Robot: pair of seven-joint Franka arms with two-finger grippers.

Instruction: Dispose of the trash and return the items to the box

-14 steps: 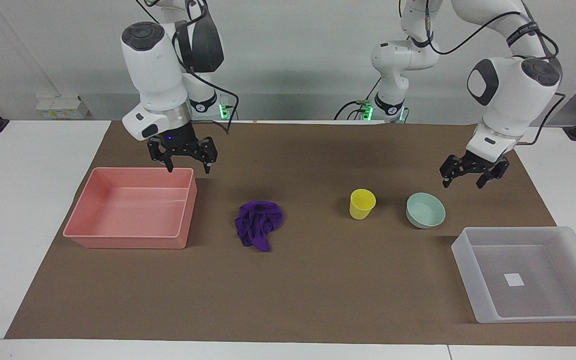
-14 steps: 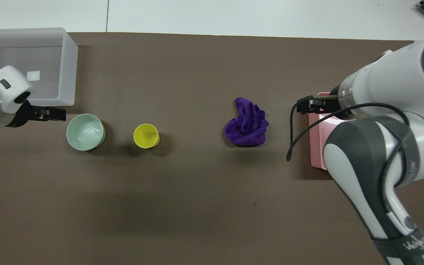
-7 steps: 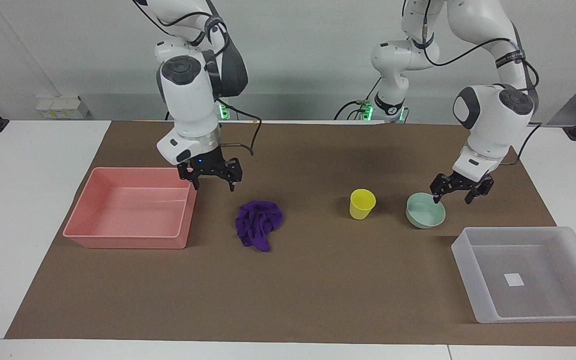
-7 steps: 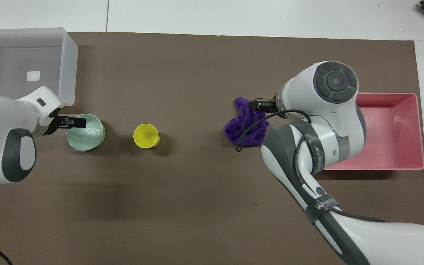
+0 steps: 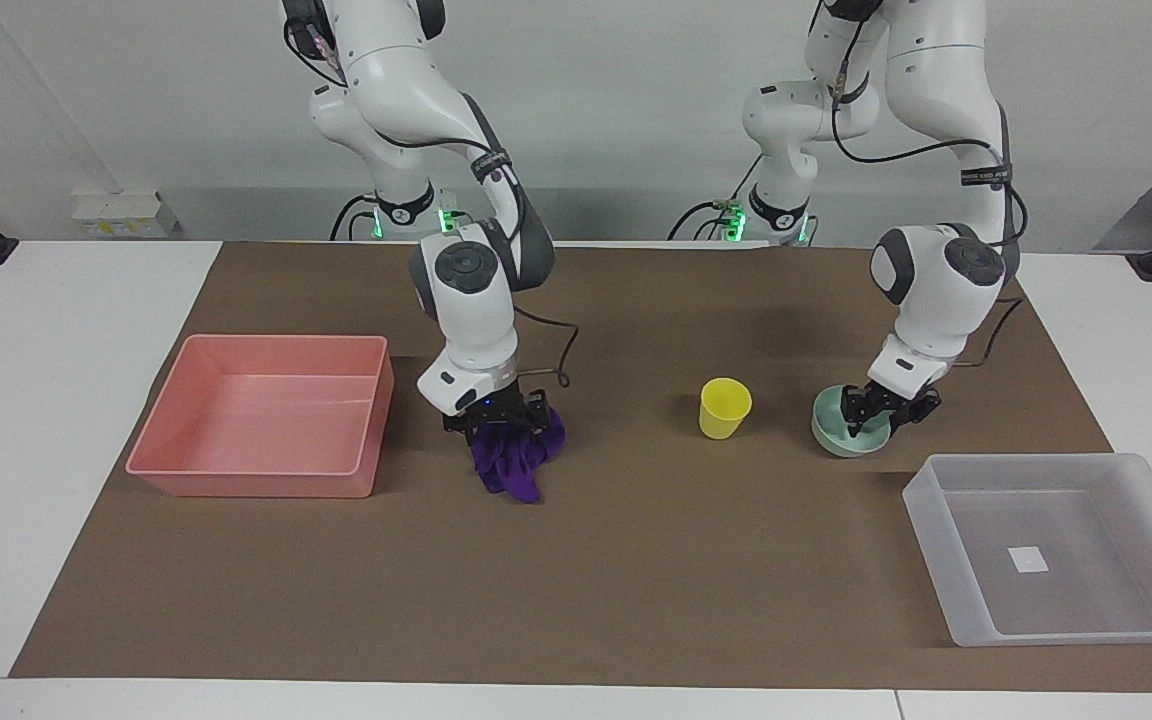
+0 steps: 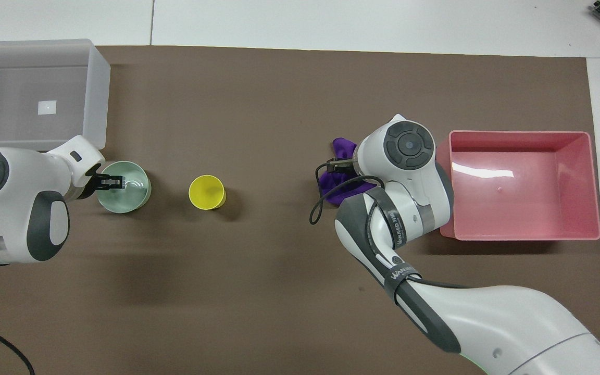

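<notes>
Down on the brown paper mat (image 5: 636, 560) that covers the middle of the white table (image 5: 56, 420), the right gripper (image 5: 502, 424) is pressed into the top of the trash (image 5: 521, 470), a deep purple cloth wad of soft, wrinkled folds; its fingers sink into the fabric, and they have not closed on it. The wad lies just beside the pink tray (image 5: 256, 470), a smooth rectangular plastic tub with rounded corners, toward the right arm's end of the table. The left gripper (image 5: 880, 414) is low at the mint-green bowl (image 5: 836, 440), a shallow round dish with a glossy inside; one finger dips within the rim and the other sits outside it, straddling the wall, and whether they pinch it cannot be told. The small yellow cup (image 5: 725, 408), a tapered plastic tumbler, stands upright beside the bowl, between it and the wad. The box (image 5: 956, 590), translucent whitish plastic with low walls, sits toward the left arm's end, farther from the robots than the bowl; a small white square sticker (image 5: 1028, 560) marks its bottom. Dark bands on the white arms carry lettering too small to read; a plain pale wall (image 5: 616, 120) stands at the robots' backs.
</notes>
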